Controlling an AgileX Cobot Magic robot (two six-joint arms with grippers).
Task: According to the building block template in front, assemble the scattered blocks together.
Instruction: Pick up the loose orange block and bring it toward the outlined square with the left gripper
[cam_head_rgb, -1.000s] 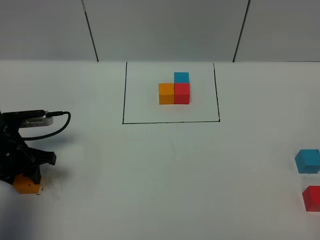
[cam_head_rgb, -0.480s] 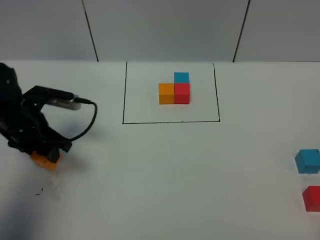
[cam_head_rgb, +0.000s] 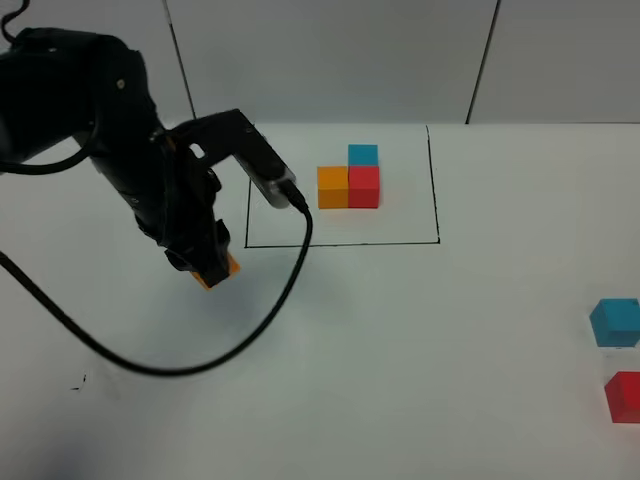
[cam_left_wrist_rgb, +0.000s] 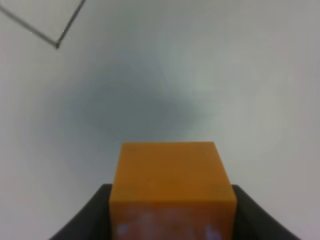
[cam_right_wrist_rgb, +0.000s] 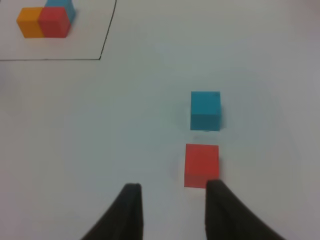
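Observation:
The template is a black-lined square (cam_head_rgb: 342, 243) with a fixed orange, red and blue cube trio (cam_head_rgb: 349, 179); it also shows in the right wrist view (cam_right_wrist_rgb: 44, 20). My left gripper (cam_head_rgb: 208, 268) is shut on the loose orange cube (cam_head_rgb: 224, 268) and holds it above the table, just left of the square's near left corner. The wrist view shows the cube (cam_left_wrist_rgb: 170, 185) between the fingers. The loose blue cube (cam_head_rgb: 615, 322) and red cube (cam_head_rgb: 624, 396) lie at the far right. My right gripper (cam_right_wrist_rgb: 172, 210) is open just short of the red cube (cam_right_wrist_rgb: 201, 165), with the blue cube (cam_right_wrist_rgb: 205, 110) beyond it.
A black cable (cam_head_rgb: 200, 350) loops from the left arm (cam_head_rgb: 90, 110) over the table. A small dark mark (cam_head_rgb: 78, 384) lies at the front left. The white table's back edge (cam_head_rgb: 550, 123) meets a grey panelled wall.
My left arm has lifted the orange cube from the front left of the table and carried it up and to the right, towards the square's near left corner. The right-side cubes have not moved.

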